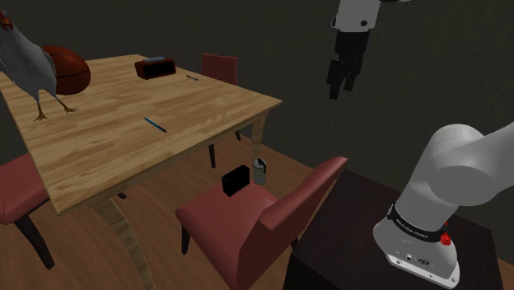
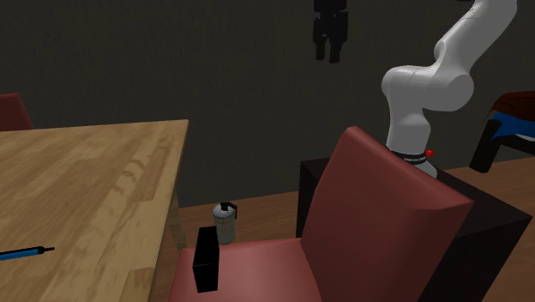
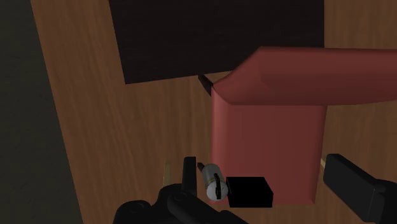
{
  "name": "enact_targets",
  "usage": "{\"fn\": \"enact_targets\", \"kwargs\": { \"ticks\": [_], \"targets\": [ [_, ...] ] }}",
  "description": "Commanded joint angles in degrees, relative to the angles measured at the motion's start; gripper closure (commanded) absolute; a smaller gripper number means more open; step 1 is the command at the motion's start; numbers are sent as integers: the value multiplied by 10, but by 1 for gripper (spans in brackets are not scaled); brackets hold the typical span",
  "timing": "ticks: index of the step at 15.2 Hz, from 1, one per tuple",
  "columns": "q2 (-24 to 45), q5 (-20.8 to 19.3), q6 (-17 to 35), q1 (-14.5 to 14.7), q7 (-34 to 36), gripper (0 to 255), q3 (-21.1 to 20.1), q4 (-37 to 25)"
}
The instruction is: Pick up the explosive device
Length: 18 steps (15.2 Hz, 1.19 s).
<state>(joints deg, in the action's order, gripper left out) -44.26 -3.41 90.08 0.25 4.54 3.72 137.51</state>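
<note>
plainly, the grenade (image 1: 259,170) was a small grey cylinder with a dark top. it stood upright on the smooth red seat of a chair (image 1: 222,218), just beside a black box (image 1: 235,180) and near the corner of the grained wooden tabletop (image 1: 123,140). the black gripper (image 1: 341,85) hung with fingers well apart, holding and touching nothing. the grenade sat well below it, nearer one finger in the wrist view.

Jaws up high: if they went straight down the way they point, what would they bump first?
Probably the red chair's seat, right beside the black box and the little grey grenade. The open jaws frame that spot in the wrist view, but depth is hard to judge.
</note>
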Motion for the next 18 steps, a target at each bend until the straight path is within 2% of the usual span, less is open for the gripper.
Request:
{"fn": "enact_targets", "kwargs": {
  "ticks": [1, 9, 18],
  "targets": [
    [0, 0, 0, 0, 0, 0, 0, 0],
    [137, -1, 147, 1, 19, 0, -1, 25],
    [330, -2, 290, 2, 39, 0, -1, -10]
  ]
}}
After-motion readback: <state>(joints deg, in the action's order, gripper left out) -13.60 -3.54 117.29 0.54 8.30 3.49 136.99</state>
